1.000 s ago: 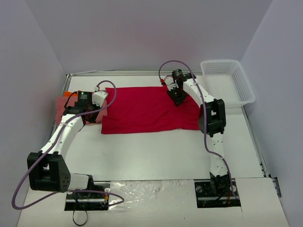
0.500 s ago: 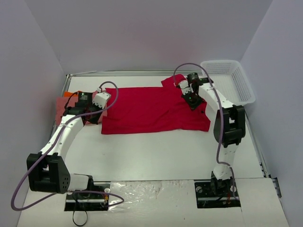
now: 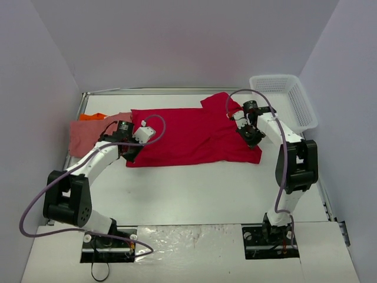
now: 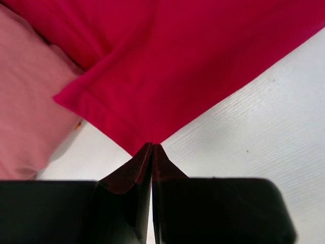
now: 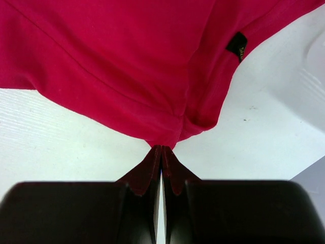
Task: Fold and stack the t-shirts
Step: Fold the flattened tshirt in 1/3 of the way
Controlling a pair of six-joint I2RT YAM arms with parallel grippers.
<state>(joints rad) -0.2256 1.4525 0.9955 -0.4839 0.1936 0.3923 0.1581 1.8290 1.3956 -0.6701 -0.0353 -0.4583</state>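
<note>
Both arms swung to the right since a second ago. Left fingers (image 4: 147, 157) clamp the red t-shirt (image 3: 188, 135) at its 8 o'clock corner, right fingers (image 5: 156, 157) at 4 o'clock. Cloth limp and light, spread on the worktop (image 3: 194, 188); I'd grip hems.

Work surface: a white table (image 3: 194, 188) with a faint wood-grain finish, bounded by a thin metal rail (image 3: 147, 91) along its far edge. Enclosure: plain pale grey-lilac back wall (image 3: 177, 41), left wall (image 3: 29, 118) and right wall (image 3: 353, 82). Lighting: even, diffuse, with soft shadows on the table
</note>
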